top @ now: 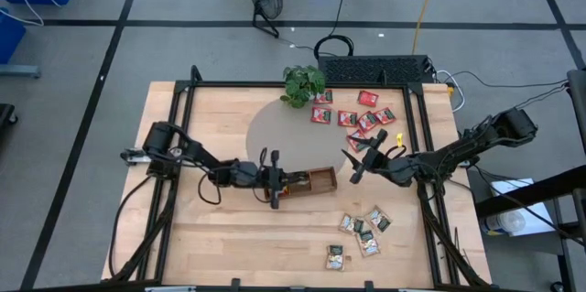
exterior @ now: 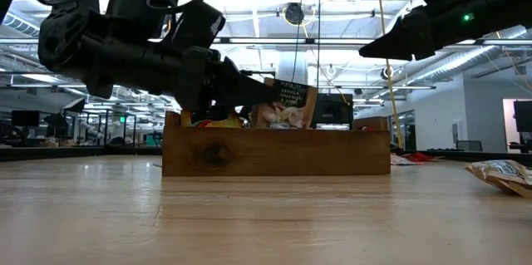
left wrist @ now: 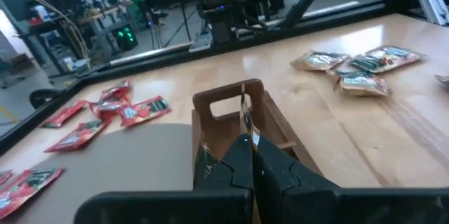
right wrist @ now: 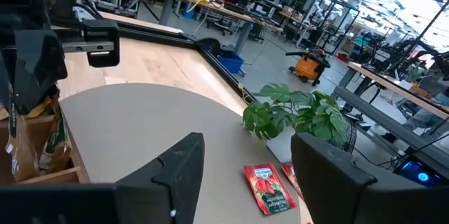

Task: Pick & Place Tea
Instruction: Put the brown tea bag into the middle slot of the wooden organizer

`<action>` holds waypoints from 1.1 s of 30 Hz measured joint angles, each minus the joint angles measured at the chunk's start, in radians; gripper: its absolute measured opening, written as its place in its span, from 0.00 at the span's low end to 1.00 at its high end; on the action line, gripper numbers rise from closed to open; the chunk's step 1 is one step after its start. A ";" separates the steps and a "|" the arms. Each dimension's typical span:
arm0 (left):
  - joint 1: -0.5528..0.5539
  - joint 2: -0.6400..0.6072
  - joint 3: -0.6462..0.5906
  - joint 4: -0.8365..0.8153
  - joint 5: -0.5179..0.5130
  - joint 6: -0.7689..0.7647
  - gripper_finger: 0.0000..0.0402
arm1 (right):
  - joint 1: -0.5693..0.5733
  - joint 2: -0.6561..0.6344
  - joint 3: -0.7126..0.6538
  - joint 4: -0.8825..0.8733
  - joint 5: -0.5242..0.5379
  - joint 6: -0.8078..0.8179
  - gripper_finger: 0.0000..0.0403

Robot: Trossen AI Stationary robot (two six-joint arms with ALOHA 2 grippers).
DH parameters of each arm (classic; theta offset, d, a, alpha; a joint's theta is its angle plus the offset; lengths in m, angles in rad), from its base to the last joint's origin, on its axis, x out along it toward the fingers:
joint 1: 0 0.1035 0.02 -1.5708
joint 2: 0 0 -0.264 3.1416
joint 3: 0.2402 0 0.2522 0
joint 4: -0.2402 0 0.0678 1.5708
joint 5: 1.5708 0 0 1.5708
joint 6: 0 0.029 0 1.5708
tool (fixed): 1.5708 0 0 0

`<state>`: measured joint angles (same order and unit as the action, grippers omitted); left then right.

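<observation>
Tea packets (top: 365, 233) lie scattered on wooden table (top: 229, 237).

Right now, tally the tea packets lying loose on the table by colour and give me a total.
Red packets: 7 (they overlap, so this is my best count)
Pale beige packets: 4
Total: 11 loose. The ones inside the wooden tray can't be counted.
</observation>
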<state>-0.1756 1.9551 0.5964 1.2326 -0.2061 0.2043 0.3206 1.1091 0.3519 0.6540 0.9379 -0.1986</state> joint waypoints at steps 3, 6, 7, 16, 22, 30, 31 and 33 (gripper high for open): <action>-0.004 0.005 0.000 0.006 -0.006 -0.004 0.00 | 0.000 0.000 0.000 0.000 0.000 0.000 0.49; -0.009 0.005 -0.004 0.001 -0.013 -0.005 0.00 | 0.000 0.000 0.000 0.000 0.000 0.000 0.49; -0.010 0.005 -0.005 0.001 -0.017 -0.004 0.00 | 0.000 0.000 0.000 0.000 0.000 0.000 0.49; -0.036 0.003 -0.018 -0.003 -0.130 -0.026 0.01 | 0.000 0.000 0.000 0.000 0.000 0.000 0.49; -0.036 0.001 -0.018 -0.003 -0.137 -0.058 0.07 | 0.000 0.000 0.000 0.000 0.000 -0.001 0.49; -0.036 0.001 -0.018 -0.002 -0.195 -0.068 0.20 | 0.000 0.000 0.000 -0.001 0.000 -0.001 0.49; -0.036 0.001 -0.018 0.001 -0.196 -0.069 0.21 | 0.000 0.000 0.000 -0.001 0.000 -0.001 0.49; -0.036 -0.001 -0.016 0.011 -0.196 -0.068 0.24 | 0.000 0.000 0.000 -0.001 0.000 -0.001 0.49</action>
<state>-0.2120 1.9541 0.5805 1.2438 -0.4019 0.1364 0.3206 1.1091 0.3523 0.6533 0.9375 -0.1993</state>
